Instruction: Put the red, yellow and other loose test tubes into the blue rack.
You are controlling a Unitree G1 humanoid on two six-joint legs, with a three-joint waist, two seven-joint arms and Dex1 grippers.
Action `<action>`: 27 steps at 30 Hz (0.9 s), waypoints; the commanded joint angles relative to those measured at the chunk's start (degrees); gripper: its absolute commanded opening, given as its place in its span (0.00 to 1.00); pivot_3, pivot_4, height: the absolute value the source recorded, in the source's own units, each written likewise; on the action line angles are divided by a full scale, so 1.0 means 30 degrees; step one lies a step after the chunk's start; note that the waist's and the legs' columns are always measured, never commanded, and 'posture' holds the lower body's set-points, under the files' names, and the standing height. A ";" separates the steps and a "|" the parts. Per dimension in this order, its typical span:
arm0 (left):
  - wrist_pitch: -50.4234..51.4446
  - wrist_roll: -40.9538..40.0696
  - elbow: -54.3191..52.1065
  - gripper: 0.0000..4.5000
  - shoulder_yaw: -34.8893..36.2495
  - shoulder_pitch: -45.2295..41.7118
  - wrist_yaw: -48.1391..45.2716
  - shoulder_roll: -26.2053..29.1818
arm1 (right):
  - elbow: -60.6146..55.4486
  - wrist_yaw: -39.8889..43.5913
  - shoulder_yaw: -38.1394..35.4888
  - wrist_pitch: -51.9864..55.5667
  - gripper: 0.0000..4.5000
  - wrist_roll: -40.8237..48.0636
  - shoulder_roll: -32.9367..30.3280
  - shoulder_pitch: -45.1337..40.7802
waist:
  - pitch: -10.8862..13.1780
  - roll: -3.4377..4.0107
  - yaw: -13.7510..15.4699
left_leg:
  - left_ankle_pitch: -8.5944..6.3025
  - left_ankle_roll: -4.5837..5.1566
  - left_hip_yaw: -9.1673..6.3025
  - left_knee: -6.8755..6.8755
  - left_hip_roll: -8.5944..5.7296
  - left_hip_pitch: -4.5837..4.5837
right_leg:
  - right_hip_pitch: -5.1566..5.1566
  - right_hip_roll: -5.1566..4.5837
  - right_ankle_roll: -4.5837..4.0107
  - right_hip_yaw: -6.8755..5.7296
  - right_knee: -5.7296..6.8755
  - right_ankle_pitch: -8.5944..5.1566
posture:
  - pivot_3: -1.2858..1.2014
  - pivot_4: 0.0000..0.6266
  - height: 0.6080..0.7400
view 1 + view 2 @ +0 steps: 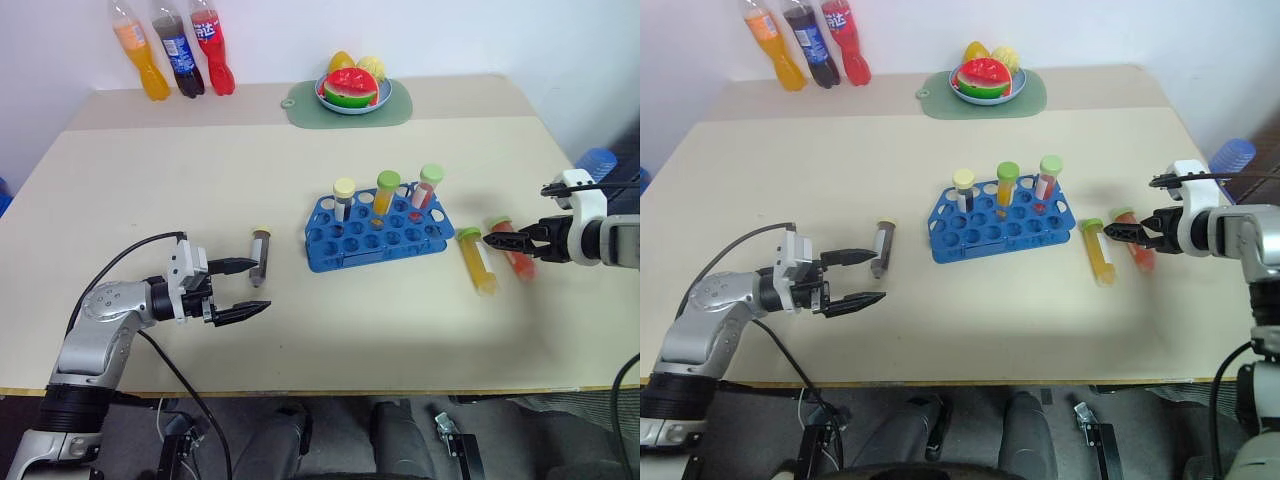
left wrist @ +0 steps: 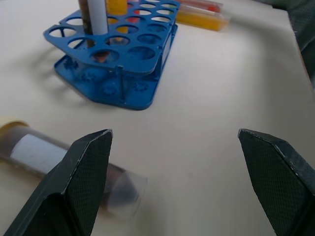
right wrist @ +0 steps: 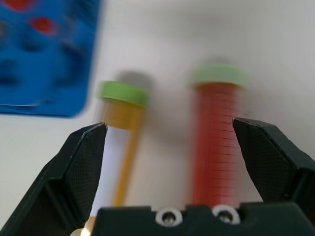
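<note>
Three loose test tubes lie on the table (image 1: 300, 320) around the blue rack (image 1: 378, 232), which already holds three upright tubes. Your right gripper (image 1: 508, 239) hangs with fingers spread wide over the red-filled tube (image 1: 513, 250), the green cap just ahead of its fingertips; the yellow-filled tube (image 1: 477, 262) lies just beside it, toward the rack, and both tubes show between the open fingers in the right wrist view. Your left gripper (image 1: 246, 289) is also spread wide, pointing toward the rack, with the greyish tube (image 1: 260, 256) lying on the table at its far fingertip, not gripped. Rack and right gripper stand apart.
</note>
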 commanded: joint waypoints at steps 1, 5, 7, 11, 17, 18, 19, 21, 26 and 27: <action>0.0073 -0.0271 -0.0889 0.94 0.0393 0.0634 0.0097 0.0213 | 0.4817 0.2266 0.1878 -0.2183 1.00 -0.2497 0.0132 -0.3222 | 0.0005 0.0010 -0.0083 | -0.0004 0.0006 0.0012 0.0001 0.0000 0.0000 | -0.0002 0.0000 0.0005 0.0007 -0.0011 0.0003 | 0.52 0.24 1.00; 0.0451 -0.0537 -0.1729 0.94 0.0857 0.1650 0.0470 0.0379 | 0.9304 0.3922 0.3493 -0.4764 1.00 -0.4962 0.1014 -0.5546 | 0.0007 0.0005 -0.0182 | -0.0005 0.0005 0.0009 -0.0018 0.0002 -0.0002 | 0.0003 0.0007 0.0014 0.0010 -0.0049 0.0010 | 0.52 0.24 1.00; 0.0540 -0.0617 -0.2261 0.94 0.1136 0.2272 0.0708 0.0451 | 1.0651 0.4907 0.4152 -0.5771 1.00 -0.6007 0.1475 -0.6063 | 0.0007 0.0006 -0.0338 | -0.0005 0.0005 0.0005 -0.0021 0.0002 -0.0002 | 0.0003 0.0007 0.0015 0.0010 -0.0050 0.0011 | 0.52 0.24 1.00; 0.0940 -0.0927 -0.3296 0.94 0.1598 0.3331 0.1229 0.0526 | 1.2058 0.6411 0.4749 -0.7162 1.00 -0.7437 0.2274 -0.6366 | 0.0002 0.0011 -0.0396 | -0.0004 0.0003 0.0005 -0.0006 0.0001 0.0000 | 0.0004 0.0007 0.0017 0.0018 -0.0036 0.0014 | 0.52 0.24 1.00; 0.1108 -0.0955 -0.3892 0.95 0.1707 0.3809 0.1709 0.0495 | 1.2982 0.6401 0.4374 -0.8436 0.48 -0.8687 0.3070 -0.6333 | -0.0006 0.0002 -0.0435 | 0.0008 -0.0019 0.0003 0.0019 0.0010 0.0028 | 0.0014 0.0029 0.0008 0.0027 0.0023 0.0039 | 0.52 0.24 1.00; 0.1128 -0.0969 -0.3893 0.95 0.1737 0.3795 0.1728 0.0503 | 1.3103 0.6408 0.4257 -0.8504 0.37 -0.8819 0.3111 -0.6385 | -0.0008 -0.0001 -0.0436 | 0.0008 -0.0020 0.0001 0.0021 0.0014 0.0030 | 0.0013 0.0034 0.0006 0.0028 0.0038 0.0040 | 0.52 0.24 1.00; 0.1161 -0.0981 -0.3886 0.95 0.1759 0.3771 0.1742 0.0498 | 1.3210 0.6399 0.4143 -0.8577 0.27 -0.8953 0.3137 -0.6436 | -0.0012 -0.0006 -0.0448 | 0.0008 -0.0020 0.0002 0.0022 0.0017 0.0037 | 0.0013 0.0037 0.0005 0.0031 0.0052 0.0040 | 0.52 0.24 1.00; 0.1208 -0.0948 -0.3839 0.95 0.1736 0.3679 0.1753 0.0462 | 1.3393 0.6163 0.3903 -0.8704 0.17 -0.9161 0.3154 -0.6508 | -0.0017 -0.0005 -0.0454 | 0.0008 -0.0020 0.0002 0.0030 0.0023 0.0044 | 0.0013 0.0050 -0.0005 0.0041 0.0070 0.0046 | 0.52 0.24 1.00; 0.1218 -0.0937 -0.3350 0.95 0.1470 0.3070 0.1698 0.0185 | 1.3147 0.6159 0.3595 -0.9846 0.17 -0.9767 0.2398 -0.6245 | -0.0018 -0.0004 -0.0411 | 0.0013 -0.0028 0.0002 0.0044 0.0026 0.0045 | 0.0010 0.0060 -0.0010 0.0049 0.0094 0.0049 | 0.52 0.24 1.00; 0.1184 -0.0880 -0.3224 0.95 0.1404 0.2921 0.1655 0.0137 | 1.2979 0.6066 0.3430 -1.0324 0.17 -0.9790 0.2159 -0.6131 | -0.0018 -0.0005 -0.0403 | 0.0015 -0.0032 0.0002 0.0046 0.0025 0.0045 | 0.0010 0.0061 -0.0012 0.0051 0.0095 0.0050 | 0.52 0.24 1.00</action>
